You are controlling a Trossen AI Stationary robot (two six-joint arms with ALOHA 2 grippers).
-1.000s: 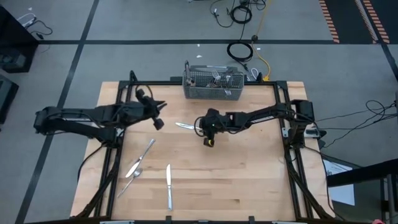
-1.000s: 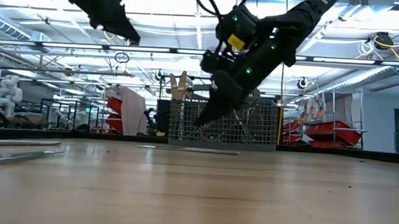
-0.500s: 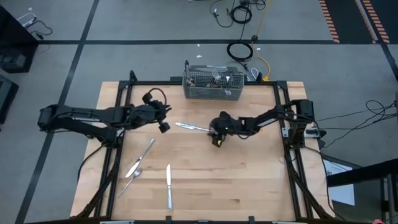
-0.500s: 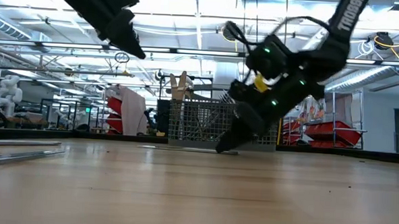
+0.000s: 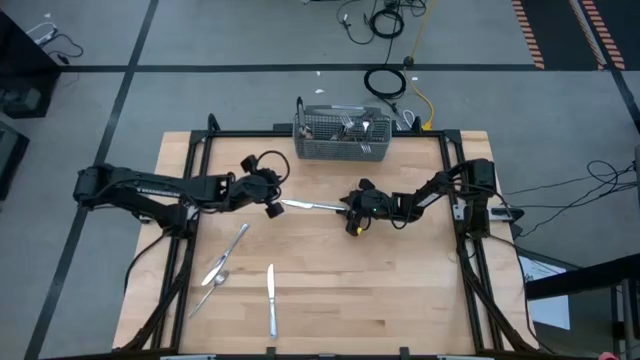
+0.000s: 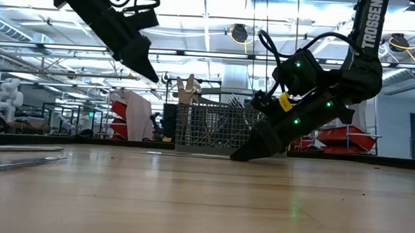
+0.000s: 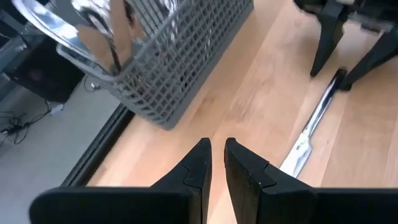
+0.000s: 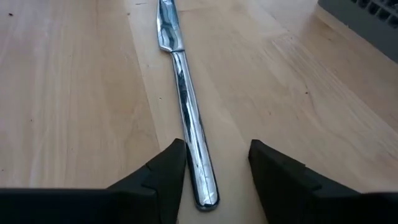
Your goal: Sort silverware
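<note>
A table knife (image 5: 313,205) lies flat on the wooden table, blade toward the table's left. My right gripper (image 5: 348,208) is open and low at the knife's handle end; in the right wrist view its fingers (image 8: 163,177) stand on either side of the handle (image 8: 198,168). My left gripper (image 5: 274,207) hangs slightly open above the table just left of the blade tip (image 7: 297,155). More silverware lies near the left front: one piece (image 5: 228,252), another (image 5: 208,290) and a knife (image 5: 270,298). Several pieces stand in the grey mesh basket (image 5: 343,135). My right gripper comes slanting down from the table's right, along the knife, its tips at table height (image 6: 237,155). The handle end (image 8: 205,194) lies close beside one finger, and I cannot tell whether that finger touches it. The knife rests flat on the table.
The mesh basket (image 7: 168,68) stands at the table's far edge, behind both grippers. The table's right half and near middle hold bare wood (image 5: 400,290). Dark frame rails run along the left and right edges.
My right gripper has drawn back toward the table's right and sunk from above the table down to the knife's handle end. My left gripper has travelled right and down toward the knife's blade tip. The knife has stayed where it was.
</note>
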